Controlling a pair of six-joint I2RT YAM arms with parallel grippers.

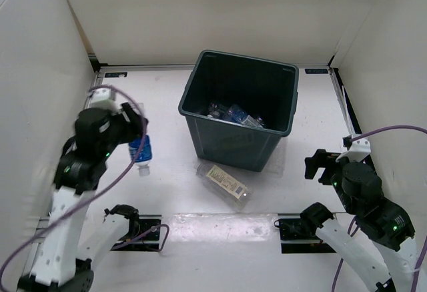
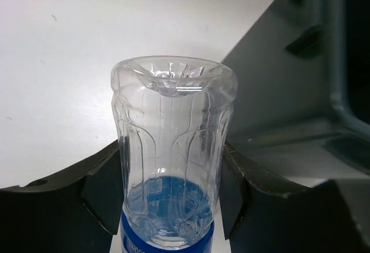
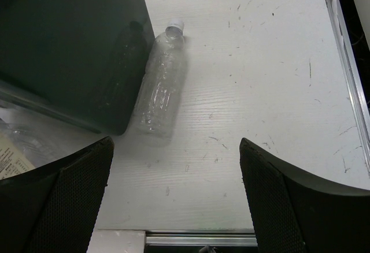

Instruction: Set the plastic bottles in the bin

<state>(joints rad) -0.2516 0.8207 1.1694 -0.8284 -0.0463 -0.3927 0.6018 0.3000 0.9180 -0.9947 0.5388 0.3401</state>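
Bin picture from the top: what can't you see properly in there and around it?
1. Top view: the bottles in the bin sit in shadow behind its front wall, too jumbled to count.
2. Left wrist view: the held bottle in the left hand is cut off by the bottom edge.
3. Top view: the lying bottle has a label too small to read.

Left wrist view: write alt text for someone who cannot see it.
A clear, blue-labelled bottle, its base at the top of the frame, is clamped in the left gripper between dark fingers. White table lies beyond, with the dark bin wall at right.
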